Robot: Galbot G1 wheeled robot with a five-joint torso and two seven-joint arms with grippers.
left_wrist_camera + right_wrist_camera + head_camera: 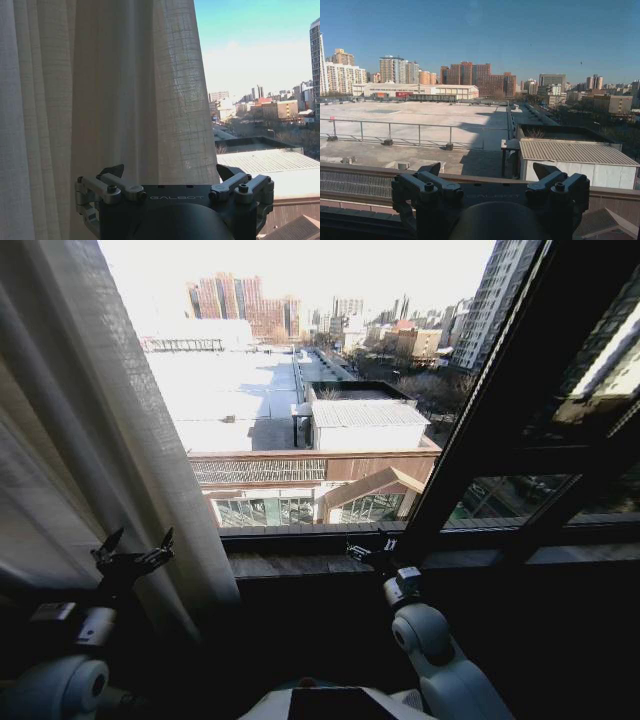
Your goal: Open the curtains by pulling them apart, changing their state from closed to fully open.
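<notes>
Left end effector (133, 549) sits low on the robot's left, fingers spread apart and holding nothing, right at the lower part of the curtain (110, 440). From the head view its fingertips overlap the fabric's bottom folds; whether they touch the cloth cannot be told. In the left wrist view the same end effector (172, 175) points at the curtain (110, 90) near its inner edge, with both finger tips wide apart and the pleated cloth between them and behind the left one, and rooftops behind the right one.

Curtain hangs bunched along the left side of the window, sheer white with a visible weave, cream in the thicker folds, its inner edge slanting down toward the sill (300, 562). The glass to the right of it is uncovered, with rooftops and city buildings outside. A dark window frame bar (480, 410) runs diagonally on the right side of the head view.

Right end effector (368, 552) is raised to the sill near the middle of the window, well apart from the curtain, just beside the base of the frame bar. In the right wrist view this end effector (490, 172) has its fingers apart with nothing between them, facing the open glass and the roofs beyond. No second curtain panel can be made out on the right.
</notes>
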